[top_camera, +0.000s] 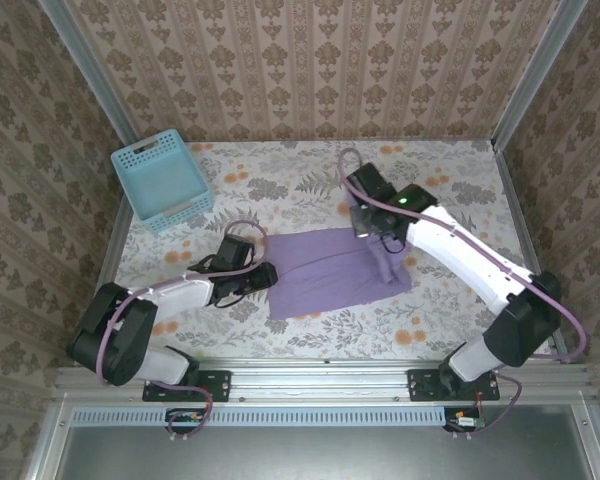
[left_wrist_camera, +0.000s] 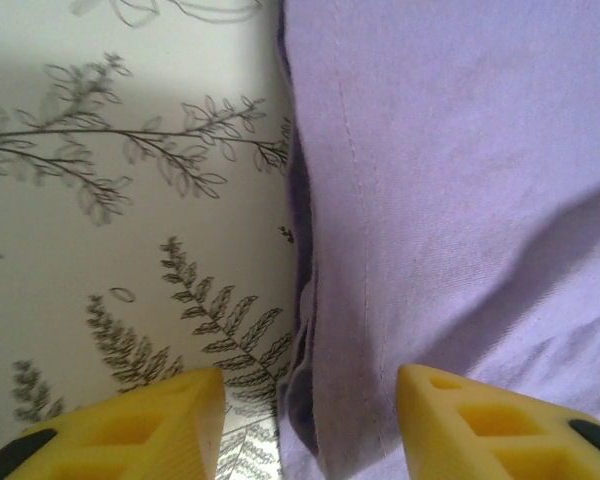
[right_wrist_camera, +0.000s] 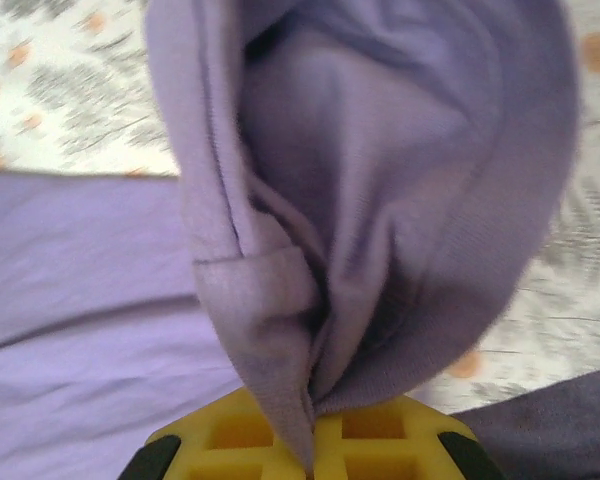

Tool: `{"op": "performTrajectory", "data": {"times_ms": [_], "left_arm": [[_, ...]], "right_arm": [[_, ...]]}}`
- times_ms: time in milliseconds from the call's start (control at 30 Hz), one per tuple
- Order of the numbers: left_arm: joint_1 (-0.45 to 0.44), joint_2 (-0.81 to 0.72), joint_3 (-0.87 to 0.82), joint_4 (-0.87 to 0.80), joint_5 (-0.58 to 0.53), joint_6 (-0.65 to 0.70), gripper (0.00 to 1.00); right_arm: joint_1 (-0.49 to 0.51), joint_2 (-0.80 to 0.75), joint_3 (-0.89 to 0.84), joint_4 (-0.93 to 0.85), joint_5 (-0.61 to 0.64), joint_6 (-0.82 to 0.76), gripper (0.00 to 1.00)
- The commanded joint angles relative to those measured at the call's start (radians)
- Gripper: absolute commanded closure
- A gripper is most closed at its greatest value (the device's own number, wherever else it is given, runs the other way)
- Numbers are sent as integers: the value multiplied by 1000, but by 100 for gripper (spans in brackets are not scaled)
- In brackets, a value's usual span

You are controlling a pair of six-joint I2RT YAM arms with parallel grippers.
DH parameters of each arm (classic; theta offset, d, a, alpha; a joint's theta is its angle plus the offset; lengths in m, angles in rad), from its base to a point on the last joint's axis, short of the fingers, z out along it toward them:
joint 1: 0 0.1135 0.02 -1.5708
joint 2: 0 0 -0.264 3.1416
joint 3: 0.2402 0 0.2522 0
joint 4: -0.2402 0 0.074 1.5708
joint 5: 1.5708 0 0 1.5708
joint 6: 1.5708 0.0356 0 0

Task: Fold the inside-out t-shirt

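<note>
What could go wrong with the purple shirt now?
The right gripper pinches just a bunched bit of the t-shirt, which might slip out. The left gripper has open jaws straddling the shirt's edge; it could catch one layer only, making a crooked fold.

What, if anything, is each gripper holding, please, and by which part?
The right gripper pinches a bunched, hemmed edge of the t-shirt. The left gripper holds nothing; its fingers straddle the t-shirt's side edge.
</note>
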Motion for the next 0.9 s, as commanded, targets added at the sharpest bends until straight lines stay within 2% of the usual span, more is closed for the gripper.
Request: {"op": "performTrajectory", "data": {"times_ms": [0,167,300,700,867], "left_arm": [[-14,13,-34,90,45,-44,55],[-27,9,-80,147,37,-74,60],[-38,11,-92,160,36,-79,63],[-70,7,-106,172,11,-87,69],[-73,9,-106,171,7,-87,73]], "right_arm": [[55,58,15,65,-133,80,100],[120,156,26,160,-231,154,100],[149,235,65,166,-248,194,100],[170,318,83,267,-344,326,100],[188,303,92,275,-338,341,100]]}}
